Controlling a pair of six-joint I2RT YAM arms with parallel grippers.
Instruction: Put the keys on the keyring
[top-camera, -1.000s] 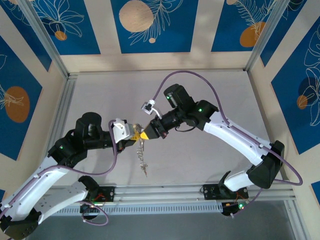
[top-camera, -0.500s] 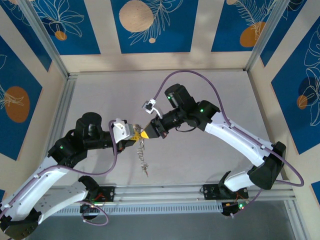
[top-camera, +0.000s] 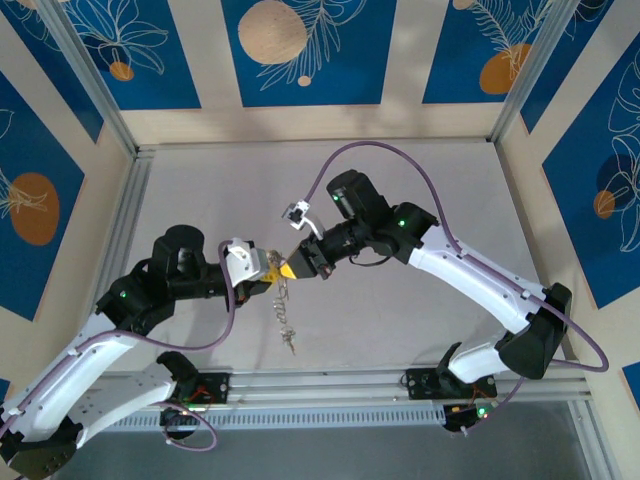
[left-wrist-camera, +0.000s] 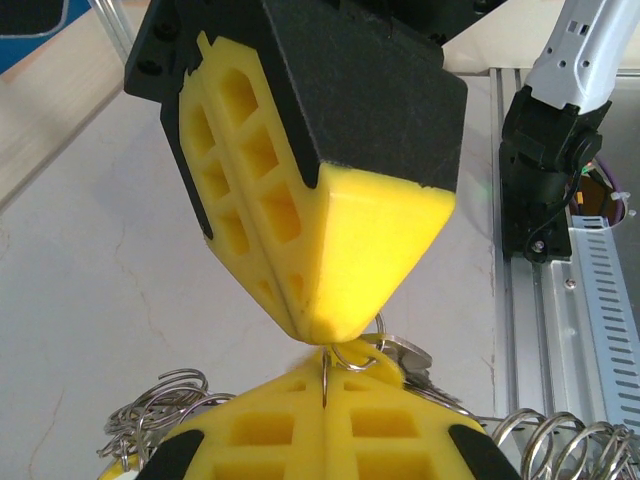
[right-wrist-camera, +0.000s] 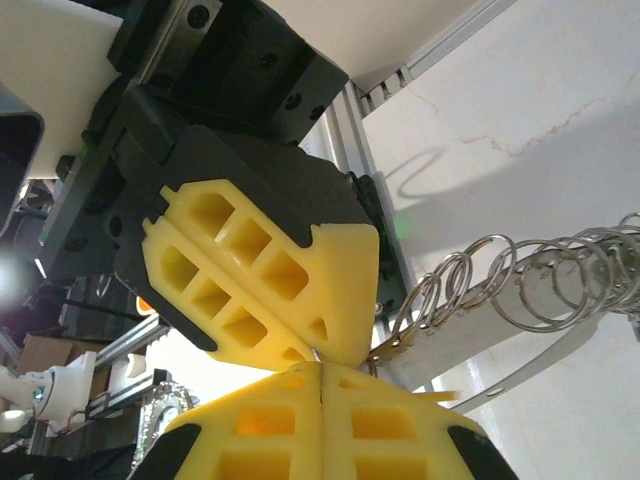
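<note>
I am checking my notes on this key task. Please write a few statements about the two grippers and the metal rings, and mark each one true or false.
1. The left gripper and the right gripper, both with yellow jaws, meet tip to tip over the grey table. True.
2. Both pairs of jaws stand wide open. False: both are shut.
3. A thin silver metal ring sits in the seam of the left gripper's jaws. True.
4. The string of silver rings and keys lies by the far wall. False: it trails from the meeting point toward the arm bases.
</note>
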